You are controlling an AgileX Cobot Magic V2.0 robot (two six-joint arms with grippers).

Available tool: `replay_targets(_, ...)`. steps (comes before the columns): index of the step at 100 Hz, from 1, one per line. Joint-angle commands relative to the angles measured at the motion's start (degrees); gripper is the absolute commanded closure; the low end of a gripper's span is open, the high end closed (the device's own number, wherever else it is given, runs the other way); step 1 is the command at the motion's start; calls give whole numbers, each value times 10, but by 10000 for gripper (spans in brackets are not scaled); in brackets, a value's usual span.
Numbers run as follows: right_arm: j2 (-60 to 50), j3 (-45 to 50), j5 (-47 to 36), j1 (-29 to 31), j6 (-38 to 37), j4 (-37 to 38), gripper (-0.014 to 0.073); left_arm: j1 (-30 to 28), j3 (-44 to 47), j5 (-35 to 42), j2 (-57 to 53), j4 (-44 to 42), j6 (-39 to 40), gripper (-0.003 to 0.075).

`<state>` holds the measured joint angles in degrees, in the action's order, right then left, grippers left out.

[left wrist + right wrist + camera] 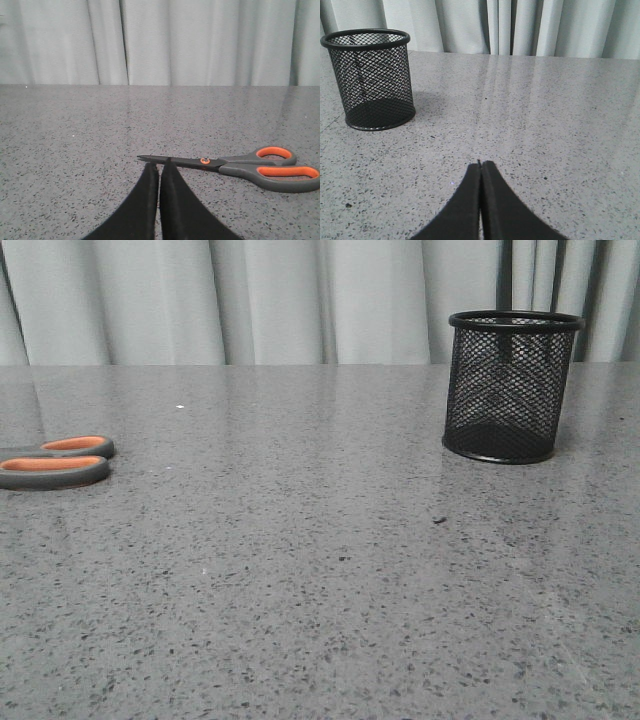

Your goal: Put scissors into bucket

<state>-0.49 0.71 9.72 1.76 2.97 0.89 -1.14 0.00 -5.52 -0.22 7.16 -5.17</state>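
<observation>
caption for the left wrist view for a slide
Shut left gripper just short of the closed scissors lying flat on the speckled grey table.

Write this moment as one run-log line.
scissors: flat on table, untouched | bucket: upright, empty | left gripper: shut, by blade tip | right gripper: shut

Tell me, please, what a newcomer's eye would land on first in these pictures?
Probably the scissors with dark grey, orange-lined handle loops, lying flat and closed at the front view's left edge. Next, the black wire-mesh cylindrical cup, standing upright and empty at the right rear. Both the left gripper and right gripper are shut, holding nothing.
</observation>
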Motion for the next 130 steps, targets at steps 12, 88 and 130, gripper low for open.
replay_targets(12, -11, 15, -43, 4, 2, 5, 664, -2, 9, 42, -14, 6, 5, 741)
replay_targets(88, -11, 15, -46, 4, 2, 5, 664, -2, 9, 42, -14, 6, 5, 741)
replay_targets(130, -11, 15, -65, 4, 2, 5, 664, -2, 9, 42, -14, 6, 5, 741)
